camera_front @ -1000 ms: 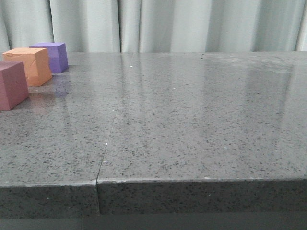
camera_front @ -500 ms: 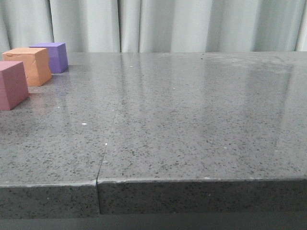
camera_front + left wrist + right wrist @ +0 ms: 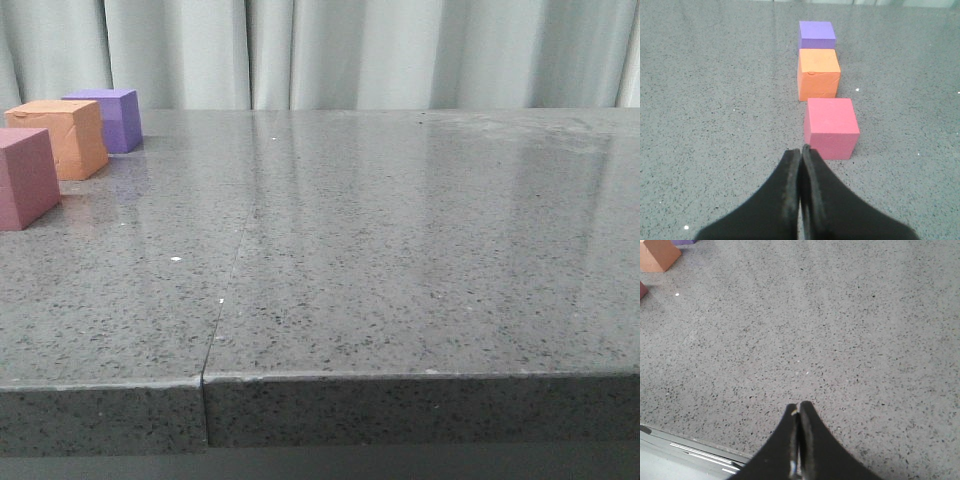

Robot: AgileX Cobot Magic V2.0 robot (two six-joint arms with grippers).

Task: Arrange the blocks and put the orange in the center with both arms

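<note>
Three cubes stand in a row at the far left of the grey stone table: the purple cube (image 3: pixel 108 118) farthest back, the orange cube (image 3: pixel 62 136) in the middle, the pink-red cube (image 3: pixel 24 176) nearest. The left wrist view shows the same row: purple cube (image 3: pixel 816 34), orange cube (image 3: pixel 818 73), pink-red cube (image 3: pixel 831 127). My left gripper (image 3: pixel 801 149) is shut and empty, high above the table, well clear of the pink-red cube. My right gripper (image 3: pixel 799 405) is shut and empty over bare table near its front edge; the orange cube (image 3: pixel 658 254) shows far off in that view. Neither gripper shows in the front view.
The table (image 3: pixel 400 250) has a seam (image 3: pixel 225 290) running front to back left of centre. Pale curtains (image 3: pixel 400 50) hang behind it. The table's front edge and a metal rail (image 3: pixel 695 452) lie just behind my right gripper.
A small white speck appeared on the table left of the seam a short while ago. The cubes have not moved.
</note>
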